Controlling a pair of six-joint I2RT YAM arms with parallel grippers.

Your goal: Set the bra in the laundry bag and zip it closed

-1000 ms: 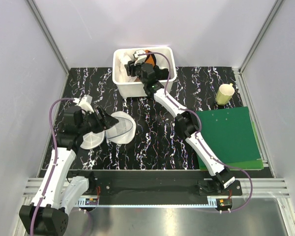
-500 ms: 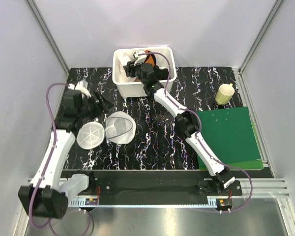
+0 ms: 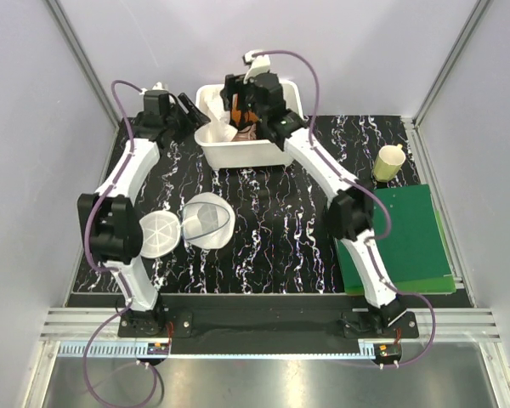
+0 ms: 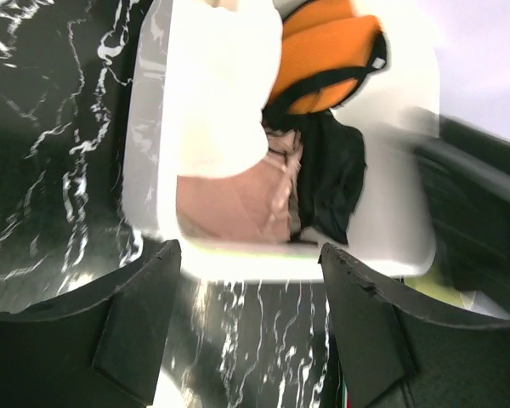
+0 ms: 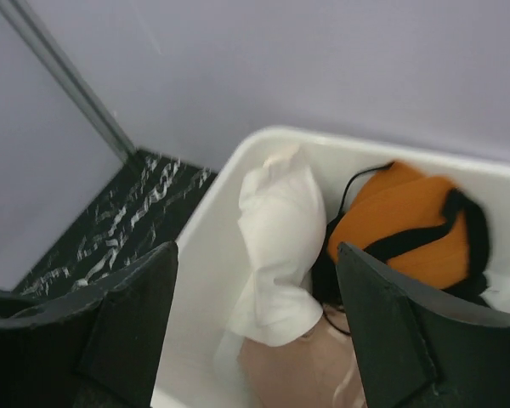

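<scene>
Laundry bag [image 3: 206, 219]: we are seeing it lying open on the tabletop [image 3: 272, 238], its two discs side by side, well apart from the tub [image 3: 238, 155].
Left hand [image 4: 248, 255]: we are seeing it hovering at the tub's left edge, fingers spread, gripping nothing.
Bra [image 5: 276, 212]: it is lying inside the tub's left part, just beside the orange garment [image 5: 404, 221].
Right hand [image 5: 255, 252]: we are seeing it hanging over the tub, fingers apart, holding nothing.
</scene>
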